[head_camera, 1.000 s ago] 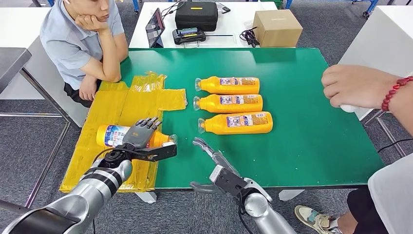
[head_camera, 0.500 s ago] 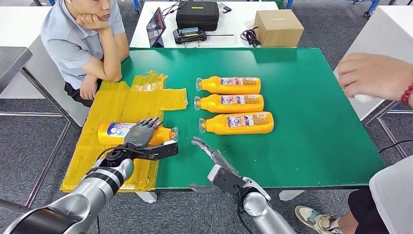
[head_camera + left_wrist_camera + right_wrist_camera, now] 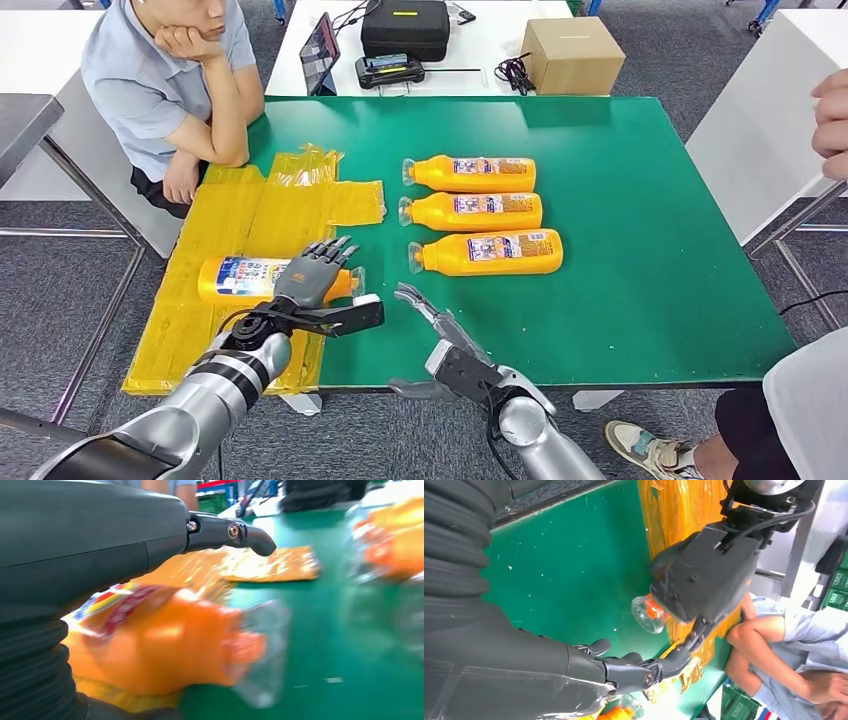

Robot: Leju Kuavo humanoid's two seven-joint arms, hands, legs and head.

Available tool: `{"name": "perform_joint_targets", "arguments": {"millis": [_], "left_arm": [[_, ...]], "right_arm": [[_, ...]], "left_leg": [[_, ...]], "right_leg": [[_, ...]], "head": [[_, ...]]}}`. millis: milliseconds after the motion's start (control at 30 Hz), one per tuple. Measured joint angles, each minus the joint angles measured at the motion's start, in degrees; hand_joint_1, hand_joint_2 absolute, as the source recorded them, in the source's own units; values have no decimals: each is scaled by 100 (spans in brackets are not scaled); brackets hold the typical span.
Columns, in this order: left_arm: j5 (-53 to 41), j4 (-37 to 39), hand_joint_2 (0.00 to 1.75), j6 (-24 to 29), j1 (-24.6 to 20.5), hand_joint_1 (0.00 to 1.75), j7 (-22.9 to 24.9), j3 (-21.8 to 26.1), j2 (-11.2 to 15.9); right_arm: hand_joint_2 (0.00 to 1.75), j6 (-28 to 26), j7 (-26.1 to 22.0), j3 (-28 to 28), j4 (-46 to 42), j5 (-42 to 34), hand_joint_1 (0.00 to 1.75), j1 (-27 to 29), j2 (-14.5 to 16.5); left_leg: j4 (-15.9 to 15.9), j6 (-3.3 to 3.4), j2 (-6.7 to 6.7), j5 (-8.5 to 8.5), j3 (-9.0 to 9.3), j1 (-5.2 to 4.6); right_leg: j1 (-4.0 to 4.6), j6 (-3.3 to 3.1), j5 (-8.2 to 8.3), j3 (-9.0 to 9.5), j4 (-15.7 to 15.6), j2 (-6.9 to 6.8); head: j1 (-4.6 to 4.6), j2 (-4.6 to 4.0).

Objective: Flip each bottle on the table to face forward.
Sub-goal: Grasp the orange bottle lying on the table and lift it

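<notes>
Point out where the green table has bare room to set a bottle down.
Bare green table lies right of the three-bottle row and behind it. Crowded: the gap between the yellow sheet and the row, beside both hands.

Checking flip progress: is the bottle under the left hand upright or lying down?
Lying down: the bottle lies flat, under the left hand.
</notes>
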Motion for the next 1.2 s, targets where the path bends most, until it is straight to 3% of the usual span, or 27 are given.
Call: {"name": "perform_joint_targets", "arguments": {"millis": [500,767,900,1100,1200], "left_arm": [[265,-622,175,18,234,0,-46,-291,-117],[505,-921,175,299,402,0,-66,-410,-109],[958,-1488,175,449,793,0,-277,-442,-99],[1563,-2655,175,736,1705,0,-550,-514,-51],[2168,-3131,175,1010,2097,0,-1015,-524,-52]], "right_arm": [[175,-40,0,-16,0,60,0,59,-2],[175,-105,0,-58,-30,129,0,85,-3],[0,-438,11,-192,-268,169,0,279,4],[0,-1193,98,-596,-892,326,0,723,60],[0,-1598,143,-772,-1119,383,0,883,100]], "left_leg": [[-1,0,4,0,-20,1],[0,0,3,-1,-23,0],[0,-1,2,-3,-25,0],[-1,-2,3,-8,-36,0],[-2,-2,4,-8,-35,0]], "right_leg": [[1,0,0,-23,0,1],[0,0,0,-24,0,1],[0,0,-2,-26,0,0],[0,0,-4,-38,-2,1],[0,0,-4,-38,-2,1]], "head": [[0,0],[0,0],[-2,0],[-1,0],[-2,0]]}}
